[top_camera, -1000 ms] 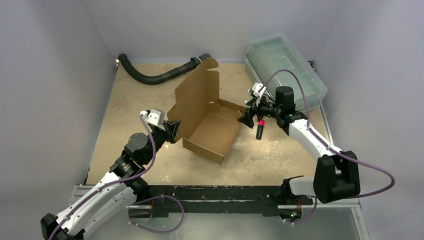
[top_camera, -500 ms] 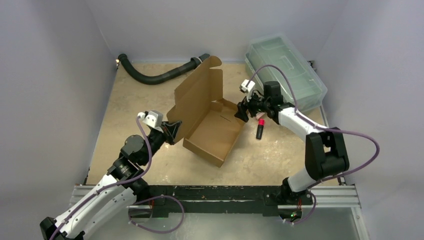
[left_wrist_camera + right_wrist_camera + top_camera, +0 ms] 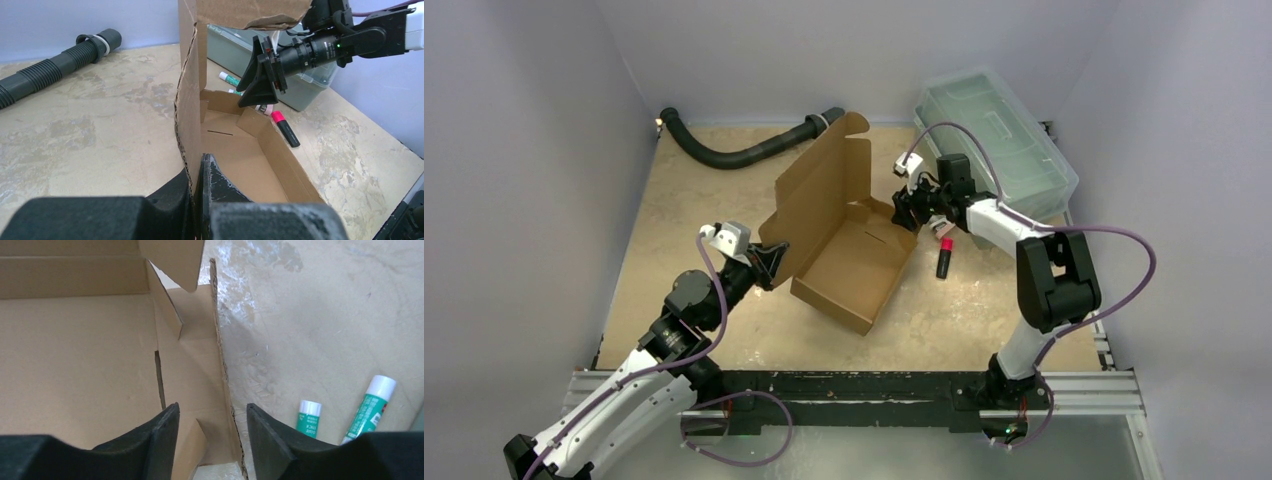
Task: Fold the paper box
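Two robot arms work a plain brown corrugated cardboard paper box [image 3: 844, 250], half formed on a beige worktop [image 3: 704, 210].

The left gripper [image 3: 200, 200] is pinched tight on the side edge of the upright lid panel, well above the tray. The right gripper [image 3: 212, 415], jaws partway apart, straddles the loose side wall at the far end, and the wall's raw edge runs between its fingers. A small corner tab sits just ahead of it, inside the tray. Two green-and-white glue sticks [image 3: 310, 416] lie just outside it. The step looks like raising that wall: close squarely, low near the crease, then swing inward while the left grip anchors the box.
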